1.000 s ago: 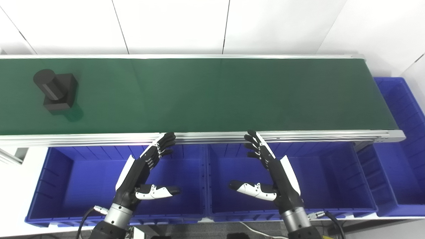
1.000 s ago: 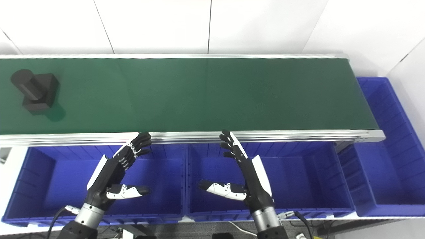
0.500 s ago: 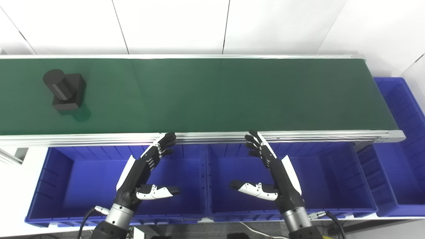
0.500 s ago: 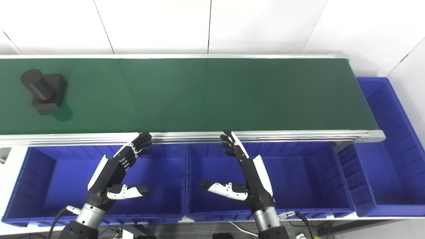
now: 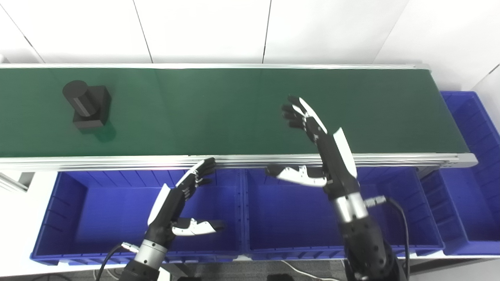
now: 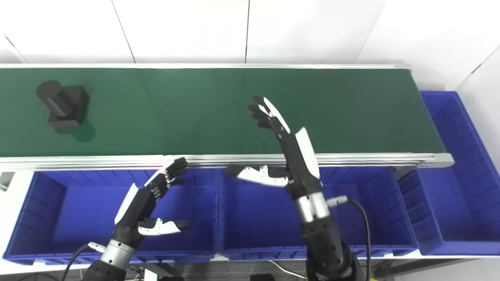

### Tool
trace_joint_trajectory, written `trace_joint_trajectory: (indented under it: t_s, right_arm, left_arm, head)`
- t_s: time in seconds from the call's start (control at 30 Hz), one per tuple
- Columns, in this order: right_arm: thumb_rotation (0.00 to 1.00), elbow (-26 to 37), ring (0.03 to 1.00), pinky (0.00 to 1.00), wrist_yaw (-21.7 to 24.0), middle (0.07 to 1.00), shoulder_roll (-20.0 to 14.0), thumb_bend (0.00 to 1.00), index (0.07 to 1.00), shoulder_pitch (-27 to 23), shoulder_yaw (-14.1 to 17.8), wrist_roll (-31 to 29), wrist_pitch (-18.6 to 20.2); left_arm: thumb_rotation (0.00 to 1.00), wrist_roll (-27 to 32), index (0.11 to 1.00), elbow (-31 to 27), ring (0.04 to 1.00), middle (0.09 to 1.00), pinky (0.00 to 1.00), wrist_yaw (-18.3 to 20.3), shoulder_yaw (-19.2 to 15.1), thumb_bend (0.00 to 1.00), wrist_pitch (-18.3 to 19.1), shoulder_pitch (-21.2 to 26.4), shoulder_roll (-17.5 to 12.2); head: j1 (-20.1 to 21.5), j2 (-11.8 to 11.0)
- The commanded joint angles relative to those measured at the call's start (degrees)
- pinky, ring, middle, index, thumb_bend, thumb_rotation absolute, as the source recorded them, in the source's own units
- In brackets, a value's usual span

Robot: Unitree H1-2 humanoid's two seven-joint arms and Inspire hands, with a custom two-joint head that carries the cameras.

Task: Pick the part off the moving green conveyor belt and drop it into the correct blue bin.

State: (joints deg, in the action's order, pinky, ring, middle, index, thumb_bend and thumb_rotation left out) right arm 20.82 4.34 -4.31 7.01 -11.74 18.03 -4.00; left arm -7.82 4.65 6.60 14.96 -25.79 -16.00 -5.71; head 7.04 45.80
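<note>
Left eye view shows the green conveyor belt [image 5: 234, 113] running across the whole width, framed by a silver rail on its near edge. Below that rail sit three blue bins: the left bin [image 5: 78, 218], the middle bin [image 5: 390, 210], and a third bin [image 5: 476, 187] at the belt's right end, turned lengthwise away from the robot. The right hand [image 5: 312, 144] reaches out over the belt's near half, right of its middle, fingers spread apart and thumb held out to the side, holding nothing. The left hand [image 5: 183, 199] hovers low over the left bin, fingertips near the rail, likewise spread and holding nothing. The black part [image 5: 88, 106], a cylinder on a square block, lies on the belt far to the left, well apart from both hands.
</note>
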Motion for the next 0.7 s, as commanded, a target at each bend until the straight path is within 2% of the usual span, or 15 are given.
trace_joint_trajectory:
  t_s: [0.0,0.3,0.47,0.67]
  right_arm:
    - [0.45,0.9,0.831,0.77,0.5,0.855,0.3,0.83,0.925,-2.3,0.3,0.0,1.4]
    - [0.43,-0.7,0.797,0.74,3.4,0.843,-0.9,0.83,0.924,-8.1,0.3,0.9,5.3]
    - [0.41,-1.1,0.790,0.72,6.3,0.841,-1.9,0.81,0.924,-12.0,-0.9,1.8,8.1]
    - [0.40,-2.5,0.789,0.70,8.2,0.850,-1.8,0.84,0.918,-16.6,-2.5,3.6,11.0]
  left_arm:
    - [0.42,-1.6,0.885,-1.0,0.877,0.895,0.81,-3.7,1.5,0.92,-1.1,0.8,-0.8]
    - [0.46,-11.1,0.865,-1.2,0.870,0.899,0.81,-18.7,9.6,0.92,-1.1,2.0,-3.9]
    - [0.45,-13.4,0.865,0.0,0.882,0.898,0.86,-25.7,13.4,0.89,-1.1,3.2,-5.9]
    - [0.43,-13.6,0.859,2.8,0.882,0.886,0.87,-32.8,18.0,0.89,-1.1,5.1,-6.8]
  head:
    - [-0.2,0.0]
    - [-6.6,-2.9]
    - [-9.8,-5.2]
    - [-11.9,-7.3]
